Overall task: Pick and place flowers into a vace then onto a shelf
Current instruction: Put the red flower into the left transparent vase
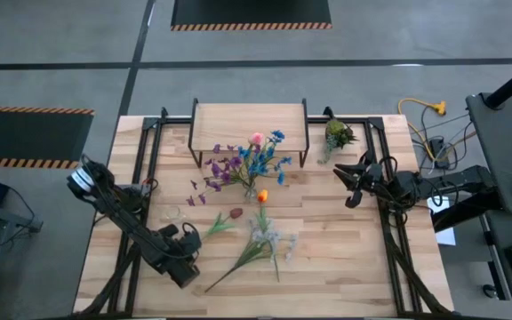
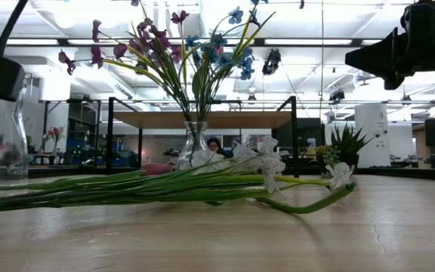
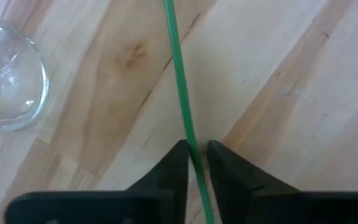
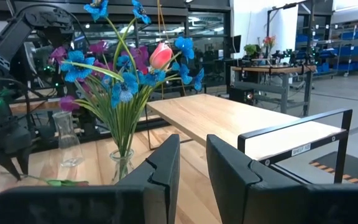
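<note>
Two dark fingers of the left gripper [image 3: 196,163] stand close together on either side of a thin green stem [image 3: 178,81], closing on it but not yet clamped, low over the tabletop [image 1: 345,267]. In the high view this left gripper [image 1: 188,238] sits at the near left of the table, and the stem it is closing on belongs to a dark red flower [image 1: 235,215] lying flat just beyond its fingertips. Beside it, to the left, stands an empty clear glass vase [image 1: 172,216], also seen in the left wrist view as a round glass rim [image 3: 8,78]. Just right of the gripper lie whitish flowers [image 1: 265,240] with long stems, flat on the wood. Farther back at mid-table a second glass vase [image 2: 193,143] holds upright purple, blue and pink flowers [image 1: 252,160], with an orange one [image 1: 261,196] at its near side. Behind it stands the shelf [image 1: 249,126], its board bare. A leafy sprig [image 1: 337,135] sits just right of the shelf. The right gripper [image 1: 352,184] hangs in the air at the right of the table, fingers apart, holding nothing
</note>
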Available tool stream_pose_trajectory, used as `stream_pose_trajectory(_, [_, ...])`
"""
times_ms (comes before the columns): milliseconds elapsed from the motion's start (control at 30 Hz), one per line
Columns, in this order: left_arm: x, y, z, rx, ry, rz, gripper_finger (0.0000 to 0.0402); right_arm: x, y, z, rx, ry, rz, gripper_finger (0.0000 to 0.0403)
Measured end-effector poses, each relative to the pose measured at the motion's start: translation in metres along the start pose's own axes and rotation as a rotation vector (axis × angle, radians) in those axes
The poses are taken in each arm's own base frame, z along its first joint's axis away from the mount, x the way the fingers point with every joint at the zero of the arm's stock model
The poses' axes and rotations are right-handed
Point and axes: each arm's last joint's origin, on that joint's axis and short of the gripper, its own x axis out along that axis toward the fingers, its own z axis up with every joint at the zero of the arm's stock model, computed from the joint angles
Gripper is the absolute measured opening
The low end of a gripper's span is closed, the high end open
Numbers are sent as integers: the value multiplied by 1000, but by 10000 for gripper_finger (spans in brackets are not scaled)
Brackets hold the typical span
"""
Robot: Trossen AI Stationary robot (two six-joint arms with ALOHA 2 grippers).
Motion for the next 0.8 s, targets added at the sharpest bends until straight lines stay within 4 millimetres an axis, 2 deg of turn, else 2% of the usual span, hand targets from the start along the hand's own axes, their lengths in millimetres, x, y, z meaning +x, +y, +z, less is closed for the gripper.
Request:
stream_pose_trajectory(100, [-3,-3,1,39,1,-7,9,0,0,0,0,1,0,72])
stream_pose_trajectory(300, [-17,-12,3,152,9,-72,2,0,0,0,-4,2,0,72])
stream_pose_trajectory(567, [-60,-6,8,173,-54,-205,1,0,0,0,-3,2,0,72])
stream_pose_trajectory(800, [-102,13,11,217,-299,-306,0,0,0,0,-2,2,0,73])
